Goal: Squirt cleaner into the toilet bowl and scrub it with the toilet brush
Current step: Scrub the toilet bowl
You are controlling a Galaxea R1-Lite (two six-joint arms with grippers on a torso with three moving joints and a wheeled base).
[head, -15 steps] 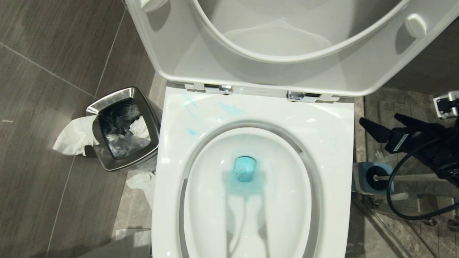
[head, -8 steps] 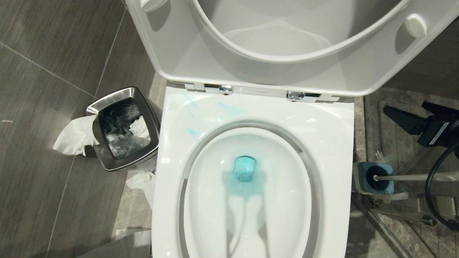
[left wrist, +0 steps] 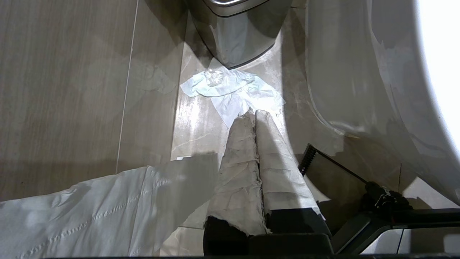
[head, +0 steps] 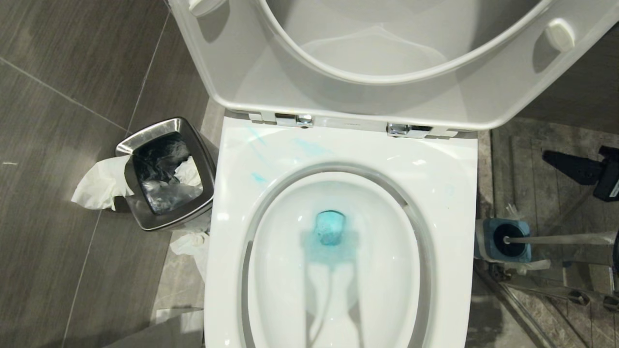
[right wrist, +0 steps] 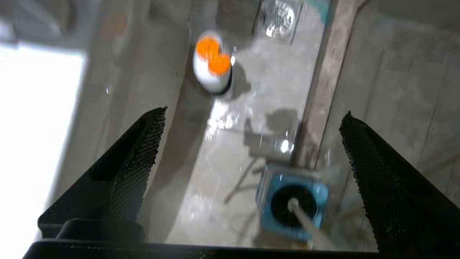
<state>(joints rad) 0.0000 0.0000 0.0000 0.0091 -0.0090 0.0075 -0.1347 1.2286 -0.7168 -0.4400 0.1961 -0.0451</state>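
hovering right gripper (right wrist: 251,144), fingers apart, over toilet brush (right wrist: 298,212) in holder (right wrist: 291,199).

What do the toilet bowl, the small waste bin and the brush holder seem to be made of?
Toilet bowl: probably glazed ceramic, glossy white with sharp reflections.
Waste bin: apparently brushed steel, a grey metallic rim with mirror-like sheen.
Brush holder: likely plastic, matte blue and grey, without metallic shine.

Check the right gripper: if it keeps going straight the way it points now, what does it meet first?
Probably the toilet brush: its handle rises from the blue holder between the open fingers of the right gripper, low in that gap. Depth is unclear; dead centre, it may reach bare wet floor beside the holder instead.
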